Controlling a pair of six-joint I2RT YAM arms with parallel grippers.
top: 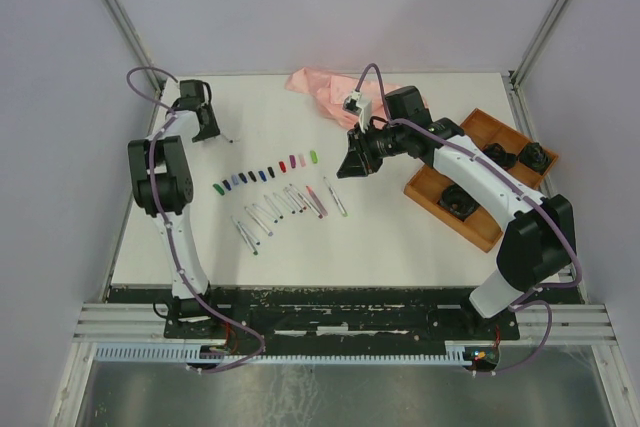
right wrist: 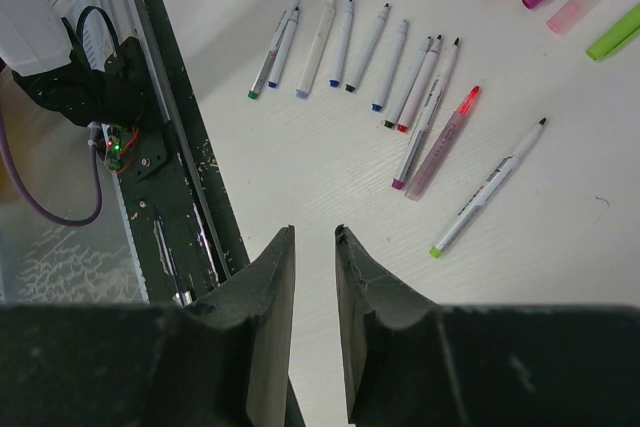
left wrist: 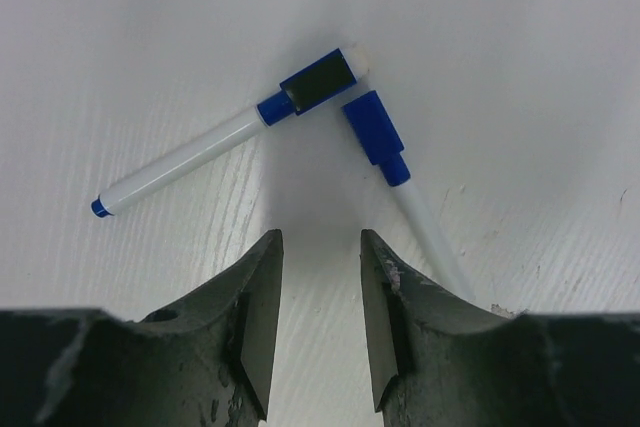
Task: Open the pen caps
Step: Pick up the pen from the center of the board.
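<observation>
Two blue-capped pens lie on the white table just ahead of my left gripper (left wrist: 320, 237). One blue cap (left wrist: 318, 82) sits on a white barrel (left wrist: 180, 162) that runs left. The other blue cap (left wrist: 372, 127) has a barrel that slips behind my right-hand finger. The jaws stand apart with only table between them. In the top view this gripper (top: 207, 132) is at the back left. A row of loose pen caps (top: 265, 173) lies mid-table, with uncapped pens (top: 290, 207) in front. My right gripper (right wrist: 315, 232) hangs above the table, its jaws slightly apart and holding nothing.
A pink cloth (top: 325, 87) lies at the back centre. A wooden tray (top: 480, 222) with black items stands at the right under the right arm. The table's dark near edge (right wrist: 190, 177) and cables show in the right wrist view.
</observation>
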